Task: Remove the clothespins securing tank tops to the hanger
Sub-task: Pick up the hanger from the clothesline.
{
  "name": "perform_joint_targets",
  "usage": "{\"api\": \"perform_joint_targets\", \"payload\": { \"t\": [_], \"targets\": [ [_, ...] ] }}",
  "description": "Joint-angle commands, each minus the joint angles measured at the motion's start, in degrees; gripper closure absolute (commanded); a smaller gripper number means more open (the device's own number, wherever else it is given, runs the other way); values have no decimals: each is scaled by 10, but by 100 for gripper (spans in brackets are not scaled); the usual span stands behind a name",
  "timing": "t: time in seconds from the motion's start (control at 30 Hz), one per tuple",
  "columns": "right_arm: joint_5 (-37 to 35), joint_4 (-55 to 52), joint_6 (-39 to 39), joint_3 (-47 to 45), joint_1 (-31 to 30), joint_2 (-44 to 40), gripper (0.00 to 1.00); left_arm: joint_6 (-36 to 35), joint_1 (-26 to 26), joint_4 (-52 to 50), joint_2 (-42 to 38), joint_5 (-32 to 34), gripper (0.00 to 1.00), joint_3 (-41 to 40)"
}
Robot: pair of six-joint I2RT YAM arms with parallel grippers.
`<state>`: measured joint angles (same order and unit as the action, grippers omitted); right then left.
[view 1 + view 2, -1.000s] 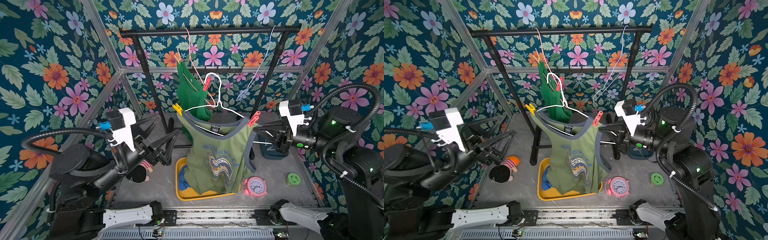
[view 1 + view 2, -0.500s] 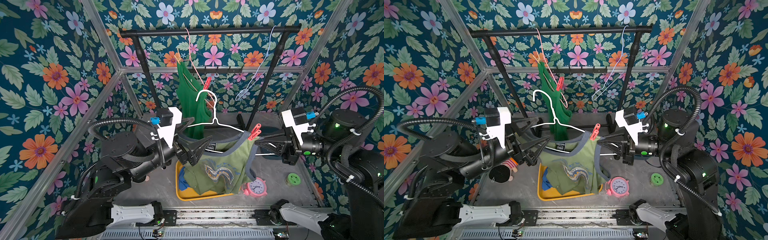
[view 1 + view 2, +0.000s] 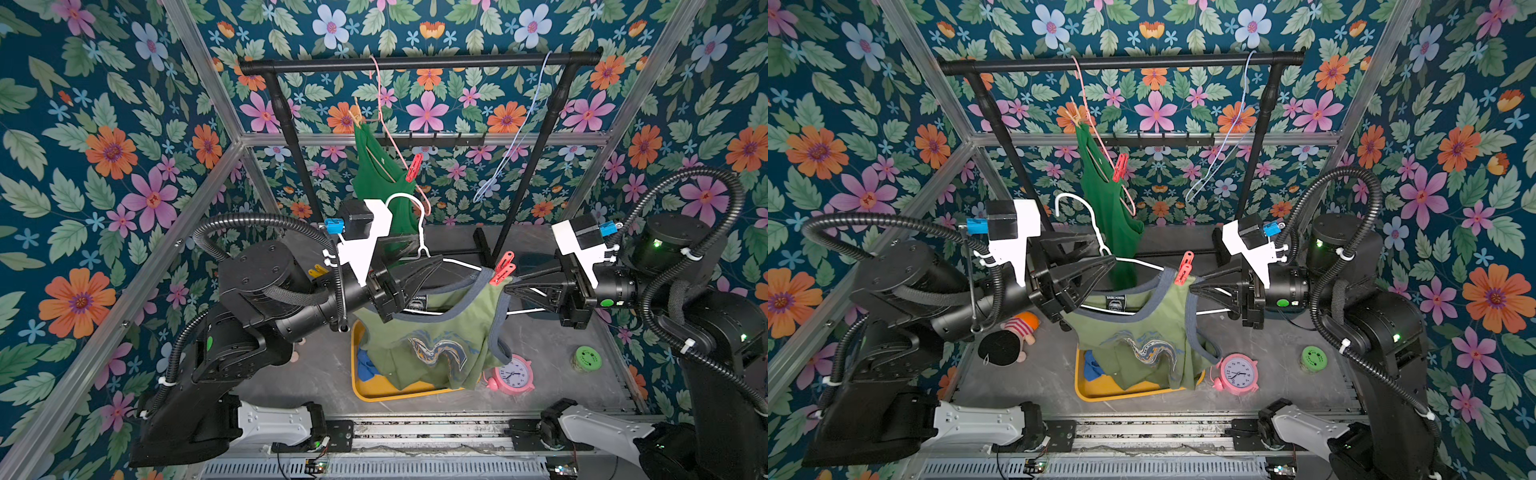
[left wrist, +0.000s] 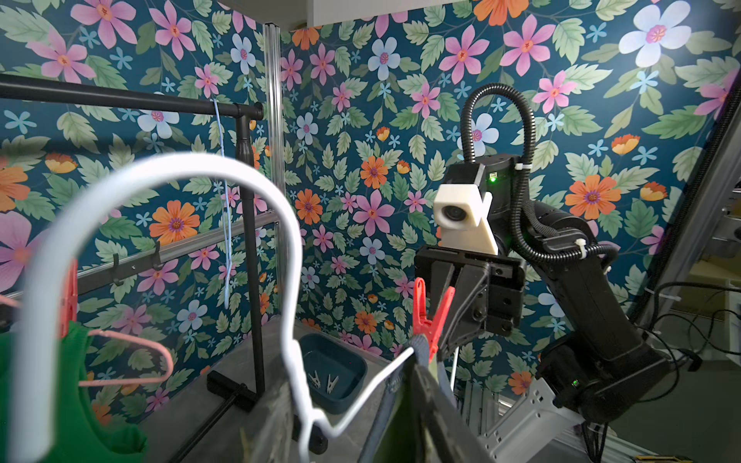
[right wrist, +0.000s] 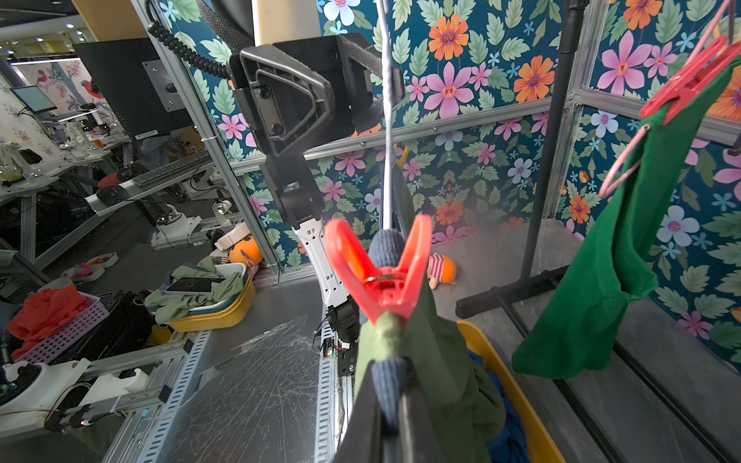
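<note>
Swinging in, the left gripper [image 3: 1107, 252] narrows around the neck of the white hanger [image 4: 200, 161]. Not clamped yet. The right gripper [image 3: 510, 289] stays pinched on the olive tank top [image 3: 424, 345], red clothespin [image 3: 503, 268] still on. The hanger looks braced for unpegging.

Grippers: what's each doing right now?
Left gripper: open, jaws straddling the white hanger near its neck.
Right gripper: closed on the olive tank top where it drapes the hanger's end.
</note>
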<state>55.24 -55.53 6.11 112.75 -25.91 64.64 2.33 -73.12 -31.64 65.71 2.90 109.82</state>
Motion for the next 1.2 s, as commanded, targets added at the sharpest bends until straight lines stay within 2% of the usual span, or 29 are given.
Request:
{"api": "perform_joint_targets", "payload": {
  "t": [0.0,0.1,0.3,0.5,0.6,0.67,0.77,0.9,1.17],
  "targets": [
    [13,24,5,6,0,5,100,-10,1,3,-11,-6,49,-15],
    [15,31,1,3,0,5,100,-12,1,9,-18,3,45,-31],
    [15,34,0,5,0,11,100,-17,1,7,-23,1,65,-32],
    [13,30,1,1,0,11,100,-22,0,19,-30,0,75,-36],
    [17,28,1,2,0,12,100,-23,1,19,-23,-4,75,-32],
    [22,19,4,5,0,16,100,-23,1,18,-18,-8,68,-31],
    [24,6,11,10,-1,21,100,-23,1,20,-14,-6,85,-30],
    [27,6,13,6,-1,24,100,-23,1,21,-13,-2,98,-30],
    [20,36,3,-15,0,21,100,-18,1,41,-26,1,100,-56]
  ]
}}
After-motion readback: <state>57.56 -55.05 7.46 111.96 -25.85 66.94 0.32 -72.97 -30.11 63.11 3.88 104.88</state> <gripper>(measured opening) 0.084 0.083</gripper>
